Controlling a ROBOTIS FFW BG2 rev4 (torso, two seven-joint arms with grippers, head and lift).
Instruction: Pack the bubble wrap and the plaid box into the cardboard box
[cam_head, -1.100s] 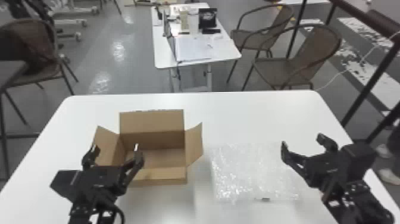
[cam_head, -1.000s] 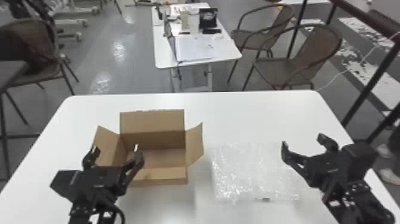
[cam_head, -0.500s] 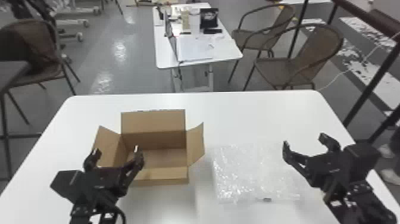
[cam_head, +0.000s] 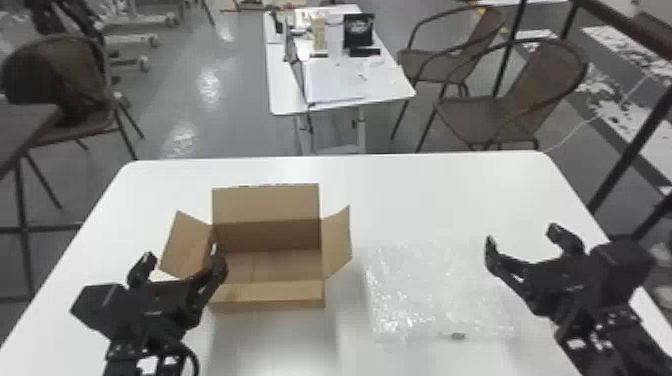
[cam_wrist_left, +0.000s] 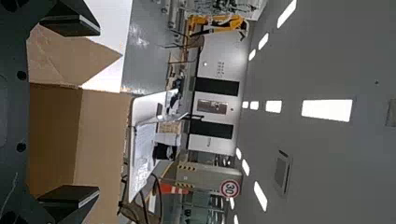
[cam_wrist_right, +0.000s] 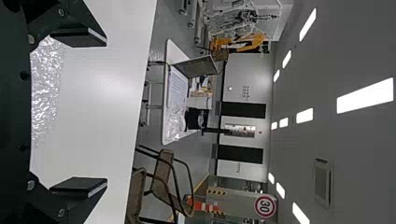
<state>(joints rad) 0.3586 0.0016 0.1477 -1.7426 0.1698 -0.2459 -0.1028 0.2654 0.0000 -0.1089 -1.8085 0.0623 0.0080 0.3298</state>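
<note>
Grey glossy floor (cam_head: 230, 125), white work table (cam_head: 425, 180) up front. Past its far edge stood a 2nd white table (cam_head: 390, 90) with papers (cam_head: 332, 82) and a black box (cam_head: 358, 30) on top. 2 brown chairs stood to its right, 1 more brown chair (cam_head: 85, 75) off to the left. Dark railing (cam_head: 620, 162) ran along the right side. Left wrist view also had a round red-rimmed sign (cam_wrist_left: 230, 188) in the background.

Cardboard box (cam_head: 267, 295) sat upright on the work table, left of center, top open. Far flap stood up, 2 side flaps angled outward, near flap hung down over the front wall.

Bubble wrap (cam_head: 425, 295) lay flat on the table to the right of the box, apart from it, with a small dark piece (cam_head: 457, 336) at its near edge.

Left gripper (cam_head: 181, 260) was at the box's left side, near the left flap; couldn't tell if it touched. Fingers were spread, nothing gripped. Its wrist view had box cardboard in the gap between them.

Right gripper (cam_head: 522, 237) was at the wrap's right side, fingers also spread and unloaded. Its wrist view put part of the wrap close by the fingers.
</note>
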